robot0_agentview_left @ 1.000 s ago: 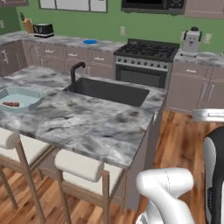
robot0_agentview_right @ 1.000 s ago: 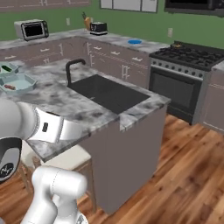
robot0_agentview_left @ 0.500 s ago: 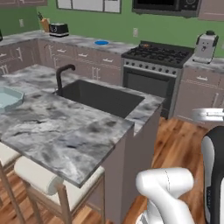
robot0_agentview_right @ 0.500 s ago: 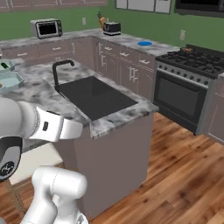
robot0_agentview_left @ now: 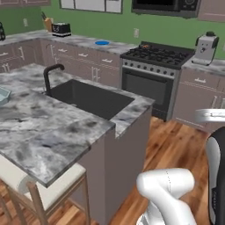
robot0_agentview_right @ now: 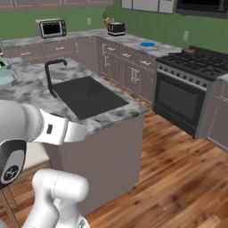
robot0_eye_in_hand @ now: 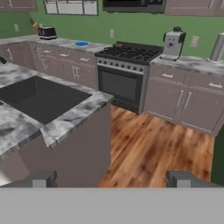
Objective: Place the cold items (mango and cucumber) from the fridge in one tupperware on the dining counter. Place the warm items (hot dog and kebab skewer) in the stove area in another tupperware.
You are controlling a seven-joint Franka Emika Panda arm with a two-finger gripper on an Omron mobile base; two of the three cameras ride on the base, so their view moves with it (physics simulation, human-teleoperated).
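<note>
Ahead, in the left base view, the stove [robot0_agentview_left: 160,55] sits at one o'clock, with a tupperware [robot0_agentview_left: 3,96] at nine on the island worktop [robot0_agentview_left: 52,127]; its corner could clip the arm.

Right base view: stove [robot0_agentview_right: 200,64] at two, something tan, perhaps the hot dog [robot0_agentview_right: 190,51], on it.

Hand view: tool [robot0_eye_in_hand: 113,178] spread wide, empty; a poor approach risks hitting the grates.

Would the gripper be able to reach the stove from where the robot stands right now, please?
Probably not. The open gripper is held up over wood floor, with nothing between its fingertips, and the stove sits well beyond it. The island's end juts into the way; the base likely must drive closer.
</note>
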